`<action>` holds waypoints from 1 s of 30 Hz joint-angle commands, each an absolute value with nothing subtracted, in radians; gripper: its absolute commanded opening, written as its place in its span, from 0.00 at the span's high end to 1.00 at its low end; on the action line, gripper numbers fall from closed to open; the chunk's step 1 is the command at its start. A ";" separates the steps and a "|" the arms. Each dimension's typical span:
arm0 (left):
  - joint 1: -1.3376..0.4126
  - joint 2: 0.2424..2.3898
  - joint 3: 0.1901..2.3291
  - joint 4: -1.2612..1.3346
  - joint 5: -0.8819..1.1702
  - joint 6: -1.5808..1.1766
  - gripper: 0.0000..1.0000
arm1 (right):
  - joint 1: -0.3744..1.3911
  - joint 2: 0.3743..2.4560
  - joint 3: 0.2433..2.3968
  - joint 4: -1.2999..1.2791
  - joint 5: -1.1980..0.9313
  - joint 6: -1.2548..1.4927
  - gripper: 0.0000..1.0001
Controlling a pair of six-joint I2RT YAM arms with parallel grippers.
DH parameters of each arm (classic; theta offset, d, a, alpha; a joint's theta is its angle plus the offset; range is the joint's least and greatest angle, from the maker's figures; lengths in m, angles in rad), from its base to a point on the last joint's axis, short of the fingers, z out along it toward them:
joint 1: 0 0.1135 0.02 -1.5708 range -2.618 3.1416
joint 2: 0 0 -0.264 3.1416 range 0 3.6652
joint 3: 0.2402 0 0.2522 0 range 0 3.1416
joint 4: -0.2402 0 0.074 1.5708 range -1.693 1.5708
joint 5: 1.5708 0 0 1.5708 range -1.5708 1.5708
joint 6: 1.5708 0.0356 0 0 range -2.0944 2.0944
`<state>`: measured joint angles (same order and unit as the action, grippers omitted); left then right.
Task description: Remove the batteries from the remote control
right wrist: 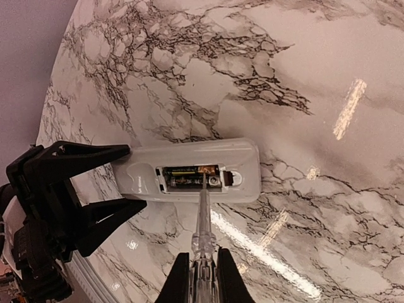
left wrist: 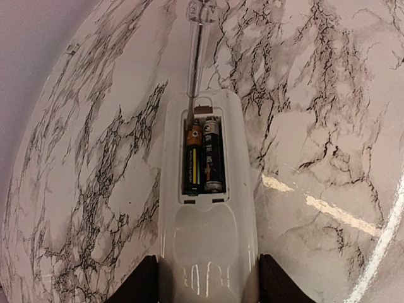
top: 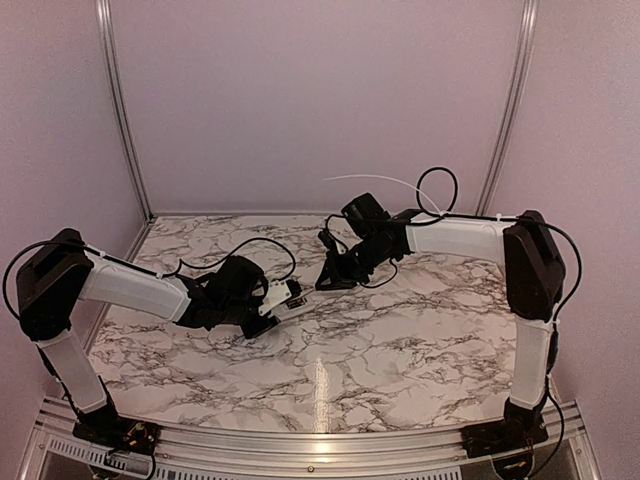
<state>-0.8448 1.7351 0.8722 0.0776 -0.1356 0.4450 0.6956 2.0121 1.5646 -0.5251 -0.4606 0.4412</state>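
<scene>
The white remote control lies back side up, and my left gripper is shut on its near end, one dark finger on each long side. Its compartment is uncovered, with two dark batteries side by side inside. My right gripper is shut on a clear plastic tool. The tool's tip reaches into the compartment at the batteries, near their far end. In the top view the left gripper and the right gripper meet over the remote control at the table's middle.
The marble-patterned table is ringed by pale walls with metal rails at the back corners. The left arm's black fingers fill the lower left of the right wrist view. Cables loop off both arms.
</scene>
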 commanded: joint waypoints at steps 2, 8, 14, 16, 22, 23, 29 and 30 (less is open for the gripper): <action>-0.848 1.751 0.905 0.095 -0.135 0.437 0.95 | 0.696 2.023 1.583 -0.536 -0.433 0.441 1.00; -0.848 1.752 0.905 0.095 -0.131 0.438 0.95 | 0.695 2.032 1.587 -0.531 -0.423 0.444 1.00; -0.849 1.752 0.907 0.096 -0.131 0.440 0.95 | 0.695 2.044 1.594 -0.531 -0.423 0.441 1.00; -0.850 1.752 0.908 0.096 -0.129 0.440 0.95 | 0.694 2.047 1.597 -0.535 -0.421 0.438 1.00; -0.848 1.750 0.908 0.092 -0.127 0.437 0.95 | 0.690 2.043 1.591 -0.544 -0.393 0.443 1.00; -0.848 1.749 0.908 0.092 -0.126 0.436 0.95 | 0.688 2.042 1.588 -0.543 -0.389 0.445 1.00; -0.849 1.749 0.910 0.089 -0.119 0.438 0.95 | 0.687 2.045 1.586 -0.534 -0.396 0.446 1.00; -0.848 1.749 0.910 0.090 -0.118 0.438 0.95 | 0.686 2.046 1.586 -0.529 -0.403 0.444 1.00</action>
<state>-0.8444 1.7355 0.8818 0.0746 -0.1326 0.4450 0.6952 2.0178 1.5669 -0.5323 -0.4171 0.4416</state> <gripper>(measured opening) 0.519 0.098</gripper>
